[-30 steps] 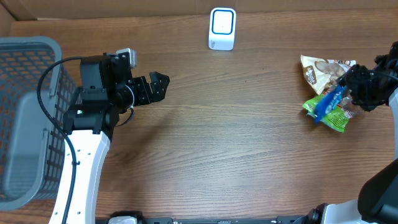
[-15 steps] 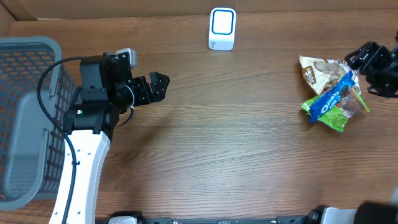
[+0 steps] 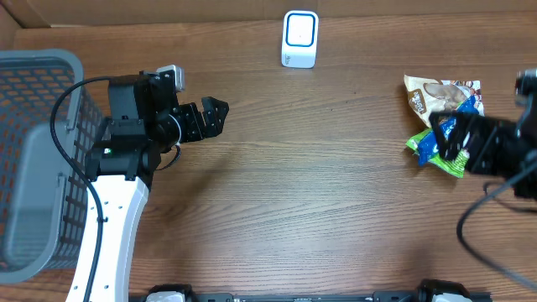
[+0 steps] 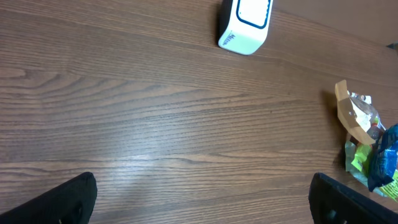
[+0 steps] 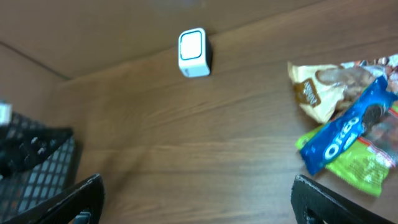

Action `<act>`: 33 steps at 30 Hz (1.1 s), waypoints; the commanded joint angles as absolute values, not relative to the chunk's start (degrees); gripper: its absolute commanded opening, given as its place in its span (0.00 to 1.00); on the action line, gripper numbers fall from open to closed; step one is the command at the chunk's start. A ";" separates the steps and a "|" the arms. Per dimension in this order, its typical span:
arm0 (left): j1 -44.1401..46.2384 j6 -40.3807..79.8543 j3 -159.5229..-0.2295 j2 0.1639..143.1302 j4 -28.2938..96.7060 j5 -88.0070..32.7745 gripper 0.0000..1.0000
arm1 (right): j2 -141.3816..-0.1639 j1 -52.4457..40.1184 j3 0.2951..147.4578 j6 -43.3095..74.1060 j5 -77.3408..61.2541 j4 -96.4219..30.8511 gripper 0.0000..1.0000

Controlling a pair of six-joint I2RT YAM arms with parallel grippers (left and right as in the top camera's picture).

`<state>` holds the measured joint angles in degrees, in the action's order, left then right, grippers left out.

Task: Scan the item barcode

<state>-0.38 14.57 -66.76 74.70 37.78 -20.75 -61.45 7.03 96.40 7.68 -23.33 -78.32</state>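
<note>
Right claw (image 5: pixel 196 190) is hanging released, empty; the blue Oreo packet (image 5: pixel 348 134) is lying ahead-right of it on a green bag (image 5: pixel 354 169). It's looking light, crinkly, slippery, crushable inside, so I'm favouring a gentle pinch across its narrow width.

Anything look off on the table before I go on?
Nothing spilled or torn that I can see. The only untidy spot is the right side: the blue cookie pack lies slanted over the green bag and the edge of the tan bag, all overlapping in a heap. The scanner stands upright at the far edge.
</note>
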 commanded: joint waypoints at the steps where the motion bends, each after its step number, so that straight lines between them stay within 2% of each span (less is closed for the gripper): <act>1: -0.25 13.47 -67.44 74.89 37.74 -20.53 1.00 | -59.92 5.72 97.51 7.27 -22.81 -80.75 0.98; 2: -0.25 13.47 -67.44 74.89 37.74 -20.53 1.00 | -59.66 5.63 97.51 7.27 -22.81 -82.00 1.00; 9: -0.25 13.47 -67.44 74.89 37.74 -20.53 1.00 | -59.64 5.63 97.51 7.01 -19.77 -90.26 1.00; 22: -0.25 13.47 -67.44 74.89 37.74 -20.53 1.00 | -59.46 5.43 97.47 6.98 -9.15 -90.32 1.00; 33: -0.25 13.47 -67.44 74.89 37.74 -20.53 1.00 | -59.46 5.43 97.45 4.86 -9.58 -89.14 1.00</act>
<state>-0.36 14.57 -66.76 74.70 37.78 -20.75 -59.94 5.85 96.60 5.91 -10.00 -89.56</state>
